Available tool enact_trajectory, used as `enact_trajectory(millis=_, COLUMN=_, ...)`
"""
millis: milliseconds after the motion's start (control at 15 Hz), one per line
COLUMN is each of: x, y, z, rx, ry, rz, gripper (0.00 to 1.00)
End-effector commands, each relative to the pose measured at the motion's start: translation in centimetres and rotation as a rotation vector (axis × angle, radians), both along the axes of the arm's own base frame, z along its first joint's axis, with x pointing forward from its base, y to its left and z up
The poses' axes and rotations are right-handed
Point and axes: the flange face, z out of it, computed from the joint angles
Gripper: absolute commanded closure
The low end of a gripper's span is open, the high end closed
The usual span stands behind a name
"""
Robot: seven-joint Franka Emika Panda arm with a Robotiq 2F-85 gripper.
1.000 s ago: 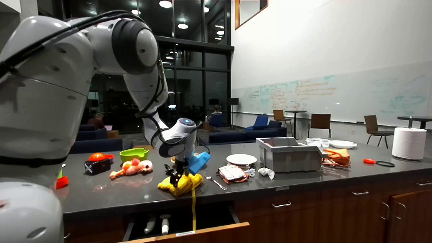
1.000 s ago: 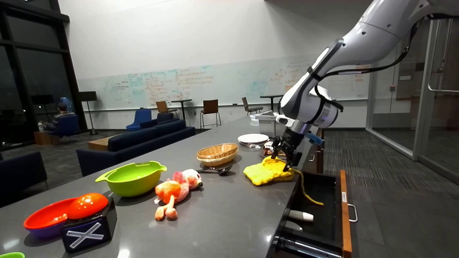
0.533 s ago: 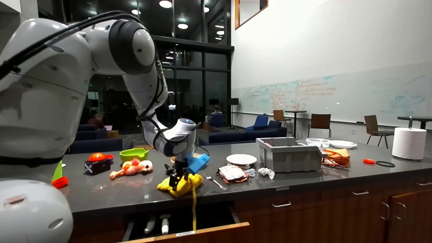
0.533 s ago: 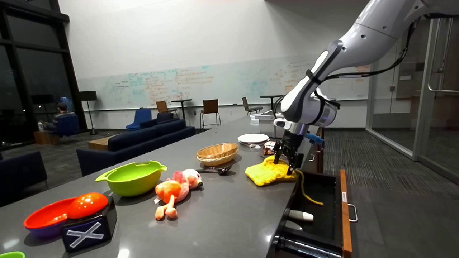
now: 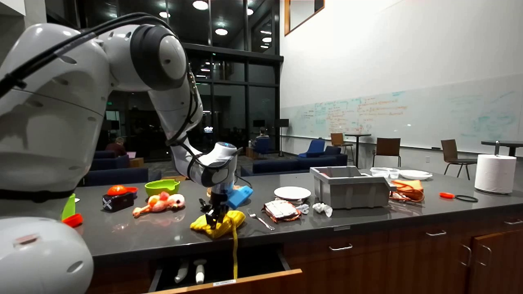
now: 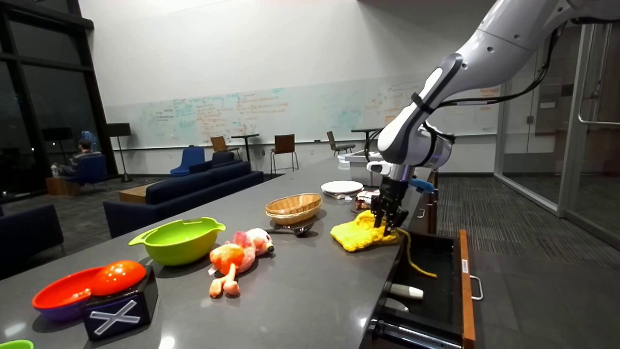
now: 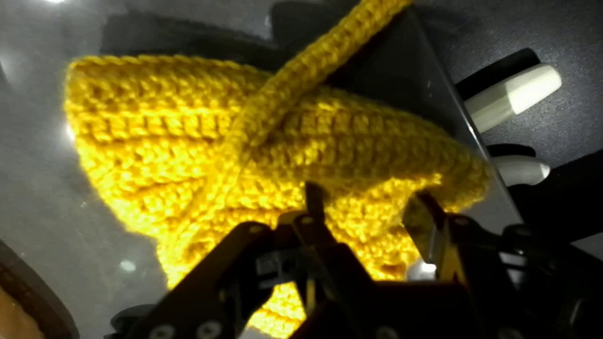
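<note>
The gripper [image 7: 367, 202] points down over a yellow crocheted piece [image 7: 264, 190], which lies rumpled on the grey countertop [image 5: 163, 232] at its near edge, just above the pulled-out drawer [image 5: 261, 283]. The black fingers [image 7: 315, 202] stand partway apart, at a middling gap, with bright yarn showing between them in the wrist view. In both exterior views the tips reach down to the crochet and seem to touch it; whether they press into a fold is hard to tell. A matching crocheted cord [image 7: 325, 56] crosses the top of the piece and, in an exterior view, drops over the edge into the drawer, to the right of two pale handles [image 5: 200, 272]. Also in that view, a plush flamingo [image 5: 161, 202] lies to the left, with a lime-green bowl [image 5: 162, 187] beyond it on the far side. Just to the right of the crochet lies a fork [image 5: 265, 223], then an orange and white packet [image 5: 282, 210], with a white plate [image 5: 292, 192] farther back and a grey bin [image 5: 351, 194] farther right.
</note>
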Motion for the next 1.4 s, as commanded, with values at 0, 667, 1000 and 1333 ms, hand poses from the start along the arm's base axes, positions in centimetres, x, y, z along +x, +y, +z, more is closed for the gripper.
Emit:
enact_trajectory(millis=0, x=0.2, y=0.1, z=0.9, rx=-0.034, ry=0.019, rz=0.020, gripper=0.83)
enact_trajectory(millis=667, x=-0.8, y=-2.8, z=3.8, rx=-0.074, ry=-0.020, rz=0.019, gripper=0.99)
enact_trajectory(millis=1000, x=-4.4, y=-7.1, z=5.1, rx=-0.107, ry=0.004, rz=-0.045, gripper=0.99)
enact_trajectory(millis=1333, x=-9.1, y=-11.1, z=5.6, rx=-0.128, ry=0.041, rz=-0.104, gripper=0.99)
